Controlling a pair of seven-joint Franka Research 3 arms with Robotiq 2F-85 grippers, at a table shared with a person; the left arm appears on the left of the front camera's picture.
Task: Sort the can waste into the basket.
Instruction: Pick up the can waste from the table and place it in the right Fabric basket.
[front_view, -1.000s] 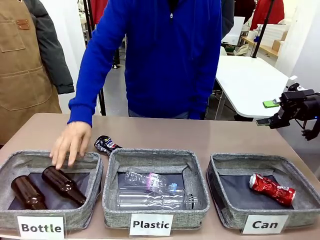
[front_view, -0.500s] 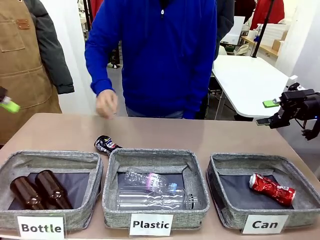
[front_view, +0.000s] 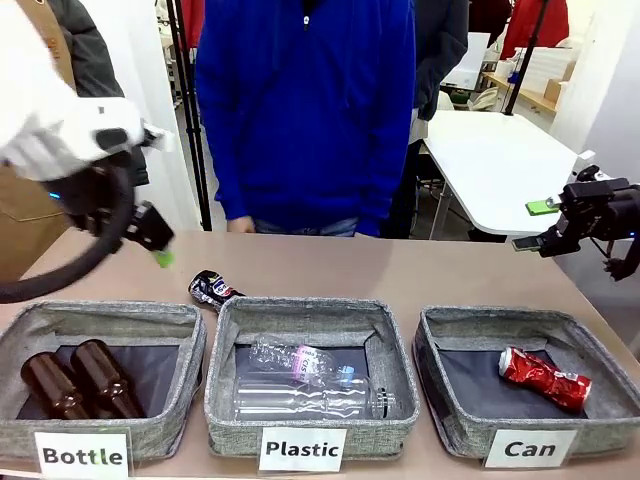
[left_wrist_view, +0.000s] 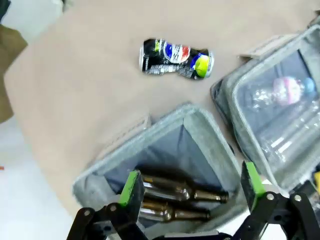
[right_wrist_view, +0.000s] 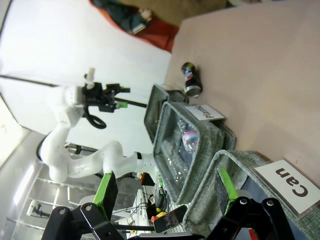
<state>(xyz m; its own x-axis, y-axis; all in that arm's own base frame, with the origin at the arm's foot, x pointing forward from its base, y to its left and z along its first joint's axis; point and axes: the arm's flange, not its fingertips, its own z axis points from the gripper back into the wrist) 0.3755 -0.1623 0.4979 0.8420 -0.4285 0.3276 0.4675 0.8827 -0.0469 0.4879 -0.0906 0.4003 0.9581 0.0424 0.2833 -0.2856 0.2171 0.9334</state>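
Note:
The black can (front_view: 213, 289) lies crushed on the bare table behind the gap between the Bottle and Plastic baskets; the left wrist view has the black can (left_wrist_view: 176, 58) well beyond the fingers. The red can (front_view: 545, 378) lies inside the Can basket (front_view: 520, 320) at the right. My left gripper (front_view: 160, 250) hangs open above the table's left side, up and to the left of the black can, and my left gripper (left_wrist_view: 191, 185) holds nothing. My right gripper (front_view: 532, 226) stays open and empty off the table's far right edge; my right gripper (right_wrist_view: 165, 187) looks sideways along the basket row.
The Bottle basket (front_view: 100, 318) holds two brown bottles (front_view: 85, 378). The Plastic basket (front_view: 310, 312) holds clear bottles (front_view: 300, 362). A person in a blue top (front_view: 305, 110) stands at the far side, hands off the table. A white table (front_view: 500, 160) stands behind on the right.
The person's hand left the Bottle basket and drew back off the table. My left arm swung in from the left over the table's left side. The right arm has not moved.

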